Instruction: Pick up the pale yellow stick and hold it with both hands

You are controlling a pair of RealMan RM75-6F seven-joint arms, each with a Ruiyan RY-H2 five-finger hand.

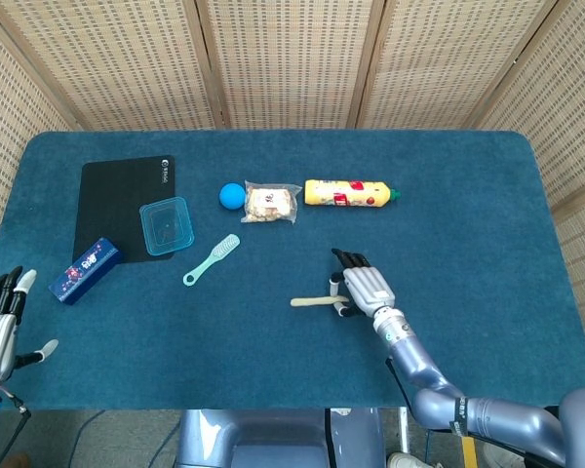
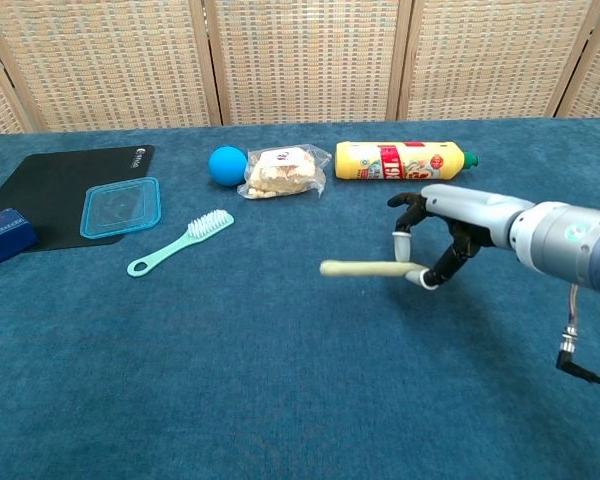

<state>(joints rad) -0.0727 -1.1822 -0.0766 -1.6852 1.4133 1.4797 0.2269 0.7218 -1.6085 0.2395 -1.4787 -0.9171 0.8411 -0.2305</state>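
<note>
Meanwhile the right hand [image 2: 435,232] pinches the pale yellow stick [image 2: 365,268] above the blue bench [image 2: 280,380], near a yellow bottle [image 2: 405,160] and snack bag [image 2: 278,171]; the left hand [image 1: 0,322] waits, fingers apart.

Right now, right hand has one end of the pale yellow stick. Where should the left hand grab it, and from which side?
Take the free end of the pale yellow stick, coming in from the robot's left. The right hand pinches the other end, so the stick juts out roughly level toward the left with that end bare. The left hand waits open at the table's near-left edge.
</note>
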